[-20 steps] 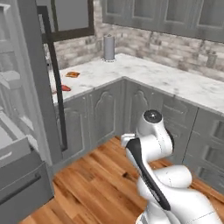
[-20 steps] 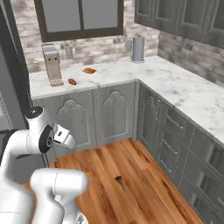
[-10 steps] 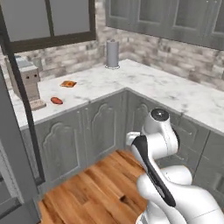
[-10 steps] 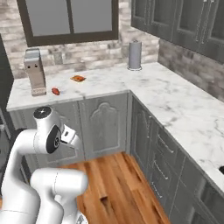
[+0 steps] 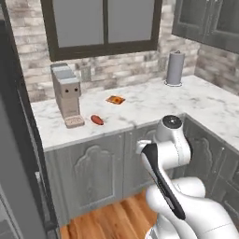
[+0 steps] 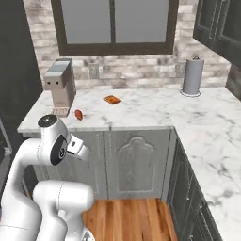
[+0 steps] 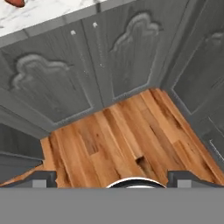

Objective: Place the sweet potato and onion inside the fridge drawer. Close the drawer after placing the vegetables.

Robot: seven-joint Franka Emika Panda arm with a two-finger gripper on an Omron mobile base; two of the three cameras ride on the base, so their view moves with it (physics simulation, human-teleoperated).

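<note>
Glossy white rounded arm (image 5: 173,154) segments; dark joint caps; black strip along the forearm

Home kitchen, marble counter (image 5: 154,105), grey cabinets (image 6: 136,162), coffee machine (image 5: 66,95), window (image 6: 113,23)

Orange-red sweet potato (image 5: 97,120), white-grey marbled counter (image 5: 154,105), grey cabinets (image 5: 88,175)

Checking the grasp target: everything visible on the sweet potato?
The sweet potato is a small, elongated orange-red root with tapered ends and a smooth skin. It lies flat on the marble counter, close beside the base of the coffee machine and apart from the orange packet. Nothing grips it. The hand view catches one end at its top edge.
</note>
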